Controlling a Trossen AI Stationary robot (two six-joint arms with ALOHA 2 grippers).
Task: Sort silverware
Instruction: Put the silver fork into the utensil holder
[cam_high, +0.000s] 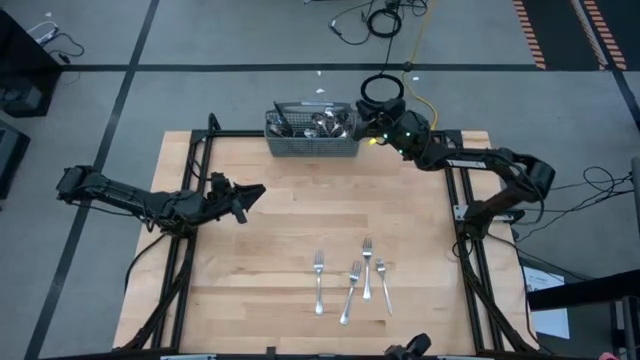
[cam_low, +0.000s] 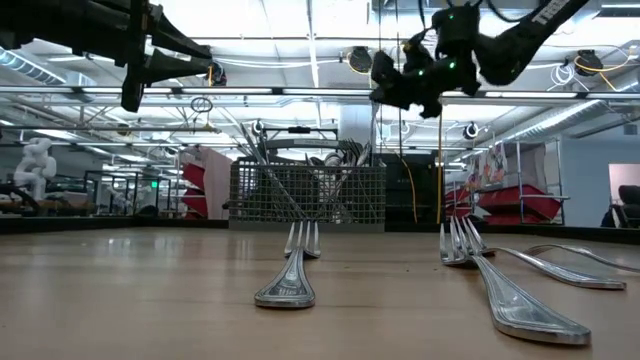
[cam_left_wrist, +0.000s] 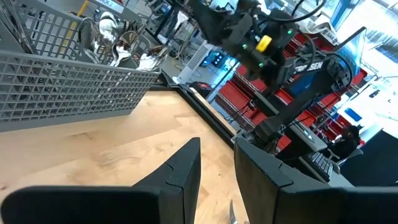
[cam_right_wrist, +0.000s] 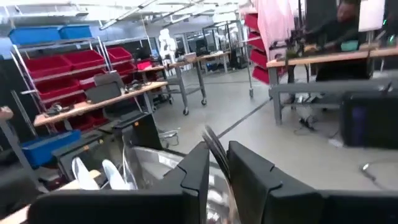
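Note:
A grey wire-mesh basket (cam_high: 312, 135) stands at the table's far edge with spoons and other silverware (cam_high: 325, 122) upright in it. Several forks (cam_high: 352, 280) lie flat on the near middle of the table, also seen close up in the low view (cam_low: 290, 285). My right gripper (cam_high: 385, 125) hovers above the basket's right end, shut on a slim silver piece (cam_right_wrist: 214, 149). My left gripper (cam_high: 252, 194) hangs in the air over the table's left middle, slightly open and empty; its fingers (cam_left_wrist: 180, 177) point rightward across the table. My right gripper (cam_right_wrist: 217, 171) pinches a slim silver piece of silverware between its two fingers. One narrow end (cam_right_wrist: 210, 135) sticks out beyond the fingertips. Whether it is a fork, spoon or knife cannot be told, and its other end is hidden by the fingers.
Bare wood lies between the basket and the forks. Black frame rails (cam_high: 200, 200) run along the table's left and right sides. Cables (cam_high: 380, 20) lie on the floor beyond the far edge. Shelves and benches fill the room behind.

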